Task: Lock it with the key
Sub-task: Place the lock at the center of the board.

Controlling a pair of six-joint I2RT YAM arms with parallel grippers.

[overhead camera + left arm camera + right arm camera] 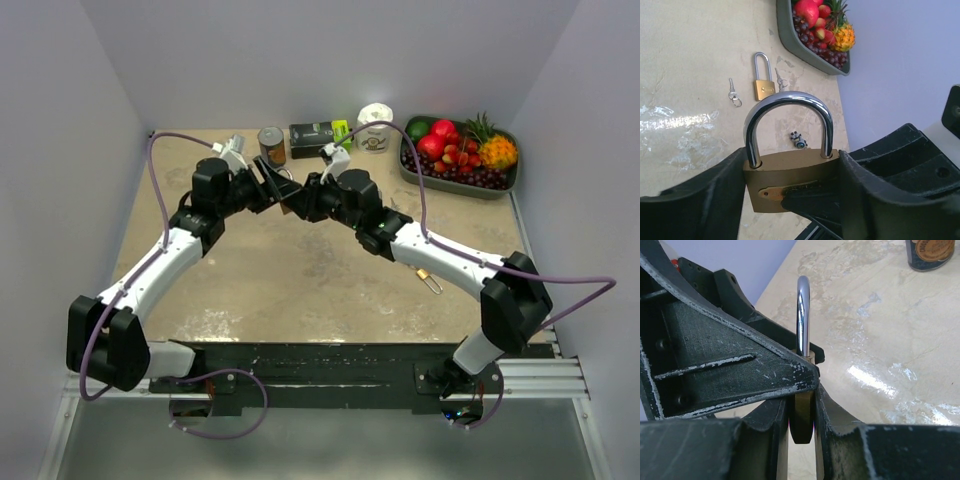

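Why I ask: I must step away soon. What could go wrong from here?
1. The left gripper and right gripper both clamp one padlock; if they pull unevenly, it may slip out of the jaws.
2. No key shows in either grip. The loose keys lie on the table beside a small padlock, so fetching one probably means one gripper letting go.

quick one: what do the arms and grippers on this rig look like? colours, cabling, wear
The left arm and right arm both have white links with chunky black joints. A purple cable loops along the outside of each one. The left gripper and right gripper are matte black plastic. The fingers show whitish scuffs along their edges. No legible markings.
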